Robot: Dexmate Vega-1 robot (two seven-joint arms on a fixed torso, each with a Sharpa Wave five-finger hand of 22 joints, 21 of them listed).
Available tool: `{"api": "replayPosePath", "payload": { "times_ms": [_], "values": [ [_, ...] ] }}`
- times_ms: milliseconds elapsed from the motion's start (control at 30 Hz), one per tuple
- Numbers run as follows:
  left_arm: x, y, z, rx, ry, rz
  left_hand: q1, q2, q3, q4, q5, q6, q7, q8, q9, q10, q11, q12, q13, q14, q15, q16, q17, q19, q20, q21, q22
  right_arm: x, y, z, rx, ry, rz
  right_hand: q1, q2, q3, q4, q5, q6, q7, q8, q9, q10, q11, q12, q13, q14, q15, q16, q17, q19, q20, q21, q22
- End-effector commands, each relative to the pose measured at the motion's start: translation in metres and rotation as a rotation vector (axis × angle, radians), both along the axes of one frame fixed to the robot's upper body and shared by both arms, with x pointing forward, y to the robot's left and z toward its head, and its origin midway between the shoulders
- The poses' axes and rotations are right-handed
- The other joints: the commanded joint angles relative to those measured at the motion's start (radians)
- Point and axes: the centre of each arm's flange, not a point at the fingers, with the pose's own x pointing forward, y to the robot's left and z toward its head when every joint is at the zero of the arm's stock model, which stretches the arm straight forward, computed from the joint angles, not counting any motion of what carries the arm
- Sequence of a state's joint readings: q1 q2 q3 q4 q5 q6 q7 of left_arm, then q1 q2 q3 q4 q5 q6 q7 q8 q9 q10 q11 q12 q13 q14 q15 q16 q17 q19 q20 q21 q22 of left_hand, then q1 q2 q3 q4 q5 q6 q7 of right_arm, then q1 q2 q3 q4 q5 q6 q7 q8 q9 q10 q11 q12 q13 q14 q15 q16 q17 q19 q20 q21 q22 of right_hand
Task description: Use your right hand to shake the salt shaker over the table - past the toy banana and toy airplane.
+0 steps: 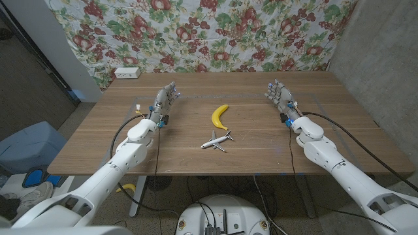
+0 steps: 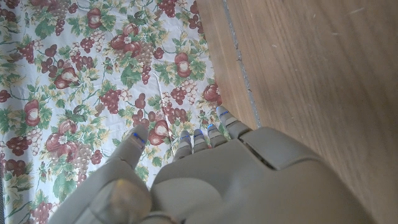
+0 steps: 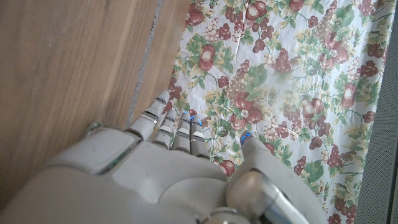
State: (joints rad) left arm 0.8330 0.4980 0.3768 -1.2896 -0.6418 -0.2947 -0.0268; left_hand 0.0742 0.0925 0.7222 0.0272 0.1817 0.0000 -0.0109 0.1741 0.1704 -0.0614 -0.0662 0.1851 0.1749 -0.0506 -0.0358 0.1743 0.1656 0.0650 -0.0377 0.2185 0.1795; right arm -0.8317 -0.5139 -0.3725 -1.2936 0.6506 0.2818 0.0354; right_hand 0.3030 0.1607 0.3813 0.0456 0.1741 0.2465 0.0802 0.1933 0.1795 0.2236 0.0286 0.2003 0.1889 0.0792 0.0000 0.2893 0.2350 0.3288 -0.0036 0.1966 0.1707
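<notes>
A yellow toy banana [image 1: 219,116] lies near the middle of the wooden table [image 1: 248,156]. Just in front of it lies a small white toy airplane [image 1: 216,141]. My right hand [image 1: 279,95] is over the table's right side, fingers apart, holding nothing. My left hand [image 1: 166,99] is over the left side, also with fingers apart and empty. In the right wrist view my right hand [image 3: 168,174] points past the table's far edge at the floral cloth [image 3: 280,81]. In the left wrist view my left hand [image 2: 205,180] does the same. I see no salt shaker.
A floral cloth [image 1: 215,32] hangs behind the table. A small white box [image 1: 127,74] sits at the far left corner. Black cables [image 1: 346,134] run along both arms. A grey wall [image 1: 385,59] stands to the right.
</notes>
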Motion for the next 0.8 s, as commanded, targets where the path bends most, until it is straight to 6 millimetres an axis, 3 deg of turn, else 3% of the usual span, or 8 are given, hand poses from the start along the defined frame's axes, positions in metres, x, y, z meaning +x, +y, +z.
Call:
{"api": "replayPosePath", "payload": {
  "times_ms": [33, 300, 533, 800],
  "values": [
    [0.001, -0.004, 0.003, 0.004, -0.011, 0.013, 0.003, 0.071, 0.006, -0.001, 0.007, -0.002, -0.01, 0.005, 0.001, -0.007, -0.002, 0.007, 0.004, -0.009, -0.037, 0.004, 0.005, 0.01, -0.005, 0.005, 0.003, 0.006, 0.001, 0.003, -0.026, 0.005, 0.005, 0.014, -0.001, 0.008, -0.005, 0.005, 0.008, 0.0, 0.002, 0.001, 0.003, -0.001, 0.004, 0.004, 0.008, -0.003, 0.003, 0.0, 0.006, 0.0, 0.006, 0.005],
    [0.003, -0.003, 0.005, 0.006, -0.014, 0.019, 0.003, 0.072, 0.006, -0.002, 0.007, -0.002, -0.011, 0.005, 0.001, -0.006, -0.002, 0.007, 0.004, -0.009, -0.036, 0.004, 0.005, 0.011, -0.005, 0.005, 0.003, 0.006, 0.002, 0.01, -0.031, -0.013, 0.016, 0.026, -0.004, 0.014, -0.021, 0.006, 0.008, 0.001, 0.002, 0.001, 0.004, 0.0, 0.003, 0.004, 0.013, -0.001, 0.0, -0.005, 0.008, 0.0, 0.007, 0.005],
    [0.006, -0.004, 0.006, 0.007, -0.014, 0.018, 0.003, 0.071, 0.005, -0.003, 0.007, -0.002, -0.011, 0.005, 0.001, -0.006, -0.001, 0.007, 0.004, -0.009, -0.037, 0.004, 0.005, 0.011, -0.003, 0.004, 0.003, 0.0, 0.004, 0.023, -0.073, -0.059, 0.018, 0.081, -0.034, 0.032, -0.098, 0.016, 0.024, 0.004, 0.006, 0.002, 0.029, 0.013, 0.008, 0.004, 0.04, 0.013, -0.009, -0.023, 0.027, 0.016, 0.011, 0.004],
    [0.007, -0.003, 0.005, 0.006, -0.013, 0.015, 0.003, 0.071, 0.005, -0.004, 0.006, 0.0, -0.011, 0.006, 0.001, -0.005, 0.0, 0.007, 0.004, -0.008, -0.038, 0.004, 0.005, 0.011, -0.001, 0.003, 0.003, -0.003, 0.004, 0.028, -0.094, -0.077, 0.002, 0.101, -0.041, 0.036, -0.128, 0.021, 0.041, 0.005, 0.01, 0.003, 0.045, 0.021, 0.011, 0.004, 0.057, 0.021, -0.009, -0.026, 0.044, 0.026, 0.016, 0.005]
  ]
}}
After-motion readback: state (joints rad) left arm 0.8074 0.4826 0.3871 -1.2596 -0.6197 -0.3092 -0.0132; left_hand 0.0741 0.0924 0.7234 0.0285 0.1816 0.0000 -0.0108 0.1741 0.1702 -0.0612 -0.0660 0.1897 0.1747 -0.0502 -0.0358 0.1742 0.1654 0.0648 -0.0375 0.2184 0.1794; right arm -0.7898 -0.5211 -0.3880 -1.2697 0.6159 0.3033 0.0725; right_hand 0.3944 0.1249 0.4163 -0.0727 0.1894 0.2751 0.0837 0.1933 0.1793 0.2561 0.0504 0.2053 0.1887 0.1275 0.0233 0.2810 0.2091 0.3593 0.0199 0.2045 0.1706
